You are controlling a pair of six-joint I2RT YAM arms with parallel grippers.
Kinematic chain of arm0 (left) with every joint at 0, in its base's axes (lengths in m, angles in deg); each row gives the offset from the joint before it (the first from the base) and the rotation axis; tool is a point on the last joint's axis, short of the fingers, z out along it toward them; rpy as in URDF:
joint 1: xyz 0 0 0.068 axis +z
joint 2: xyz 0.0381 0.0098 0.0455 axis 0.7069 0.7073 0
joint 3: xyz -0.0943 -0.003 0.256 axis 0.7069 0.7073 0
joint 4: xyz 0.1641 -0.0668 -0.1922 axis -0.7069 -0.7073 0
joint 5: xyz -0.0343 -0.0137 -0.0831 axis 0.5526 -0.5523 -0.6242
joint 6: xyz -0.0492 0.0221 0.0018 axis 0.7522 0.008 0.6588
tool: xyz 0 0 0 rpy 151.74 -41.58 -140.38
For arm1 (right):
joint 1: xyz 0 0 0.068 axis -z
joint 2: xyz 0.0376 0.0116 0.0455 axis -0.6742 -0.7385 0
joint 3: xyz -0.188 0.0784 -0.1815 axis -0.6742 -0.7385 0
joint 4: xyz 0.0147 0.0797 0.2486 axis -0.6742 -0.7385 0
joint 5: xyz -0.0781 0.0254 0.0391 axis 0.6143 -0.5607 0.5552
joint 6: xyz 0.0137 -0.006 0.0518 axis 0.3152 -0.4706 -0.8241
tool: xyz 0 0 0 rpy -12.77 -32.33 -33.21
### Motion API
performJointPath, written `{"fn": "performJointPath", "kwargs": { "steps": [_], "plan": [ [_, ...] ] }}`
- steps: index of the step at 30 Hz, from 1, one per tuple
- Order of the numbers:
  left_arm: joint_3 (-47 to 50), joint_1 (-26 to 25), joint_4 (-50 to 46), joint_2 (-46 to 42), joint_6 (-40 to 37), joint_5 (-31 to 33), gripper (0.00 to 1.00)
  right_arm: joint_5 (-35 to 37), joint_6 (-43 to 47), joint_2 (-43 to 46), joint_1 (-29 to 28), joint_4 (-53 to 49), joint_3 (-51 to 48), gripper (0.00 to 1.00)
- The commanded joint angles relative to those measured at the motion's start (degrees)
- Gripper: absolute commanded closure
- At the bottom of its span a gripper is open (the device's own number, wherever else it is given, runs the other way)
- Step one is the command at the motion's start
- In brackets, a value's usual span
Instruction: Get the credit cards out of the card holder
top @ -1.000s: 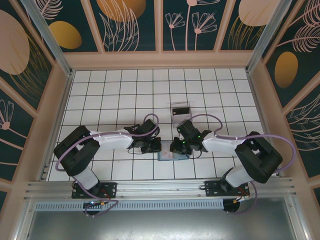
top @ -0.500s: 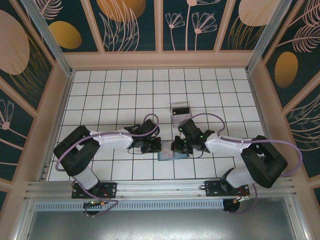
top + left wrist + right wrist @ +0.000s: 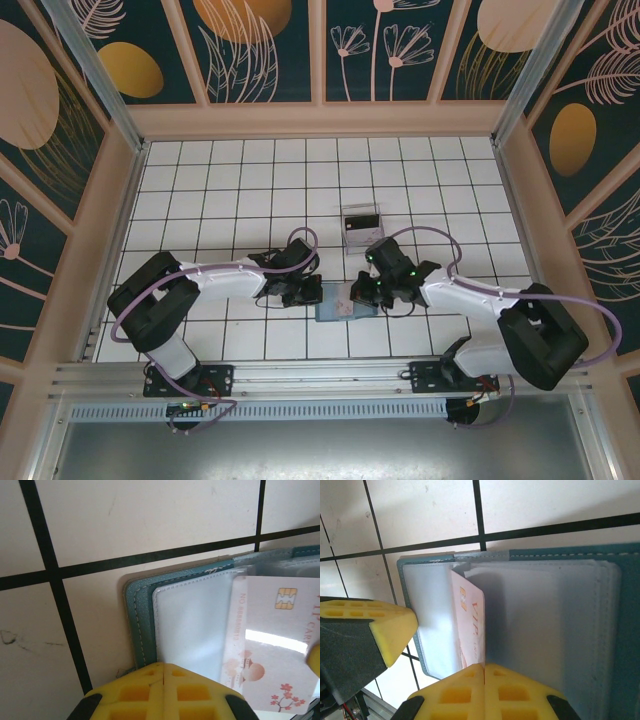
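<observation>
The teal card holder [image 3: 338, 311] lies open on the tiles between both grippers. Its clear sleeves [image 3: 192, 625] fan out over the teal cover [image 3: 137, 615]. A pale credit card [image 3: 270, 645] with a chip and pink print sticks partway out of a sleeve. In the right wrist view this card [image 3: 470, 625] stands tilted on edge, its lower corner running into my right gripper [image 3: 484, 666], which is shut on it. My left gripper [image 3: 162, 666] is shut, its tips resting on the holder's left edge. From above, left gripper [image 3: 310, 292] and right gripper [image 3: 360, 295] flank the holder.
A clear plastic tray [image 3: 361, 222] with something dark in it stands one tile behind the right gripper. Low wooden walls ring the white tiled floor [image 3: 230, 190]. A metal rail [image 3: 320, 375] runs along the near edge by the arm bases.
My right arm has swung its elbow outward to the right and the gripper has shifted slightly right at the holder. The left arm has stayed put.
</observation>
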Motion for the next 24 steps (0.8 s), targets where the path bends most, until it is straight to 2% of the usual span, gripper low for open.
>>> {"fn": "performJointPath", "kwargs": {
  "steps": [1, 15, 24],
  "plan": [
    [0.3, 0.04, -6.44, 1.85, -1.33, 3.4, 1.0, 2.44, 1.77, 2.04, 0.75, -4.81, 0.7, 1.0],
    [1.5, 0.21, -9.24, -1.43, -2.11, 6.54, 1.0, 5.29, 6.05, 6.99, 3.43, -12.92, 7.01, 1.0],
    [3.05, 1.13, -11.41, -4.54, -3.0, 8.55, 1.0, 6.72, 12.99, 7.66, 8.51, -17.36, 12.69, 1.0]
  ]
}}
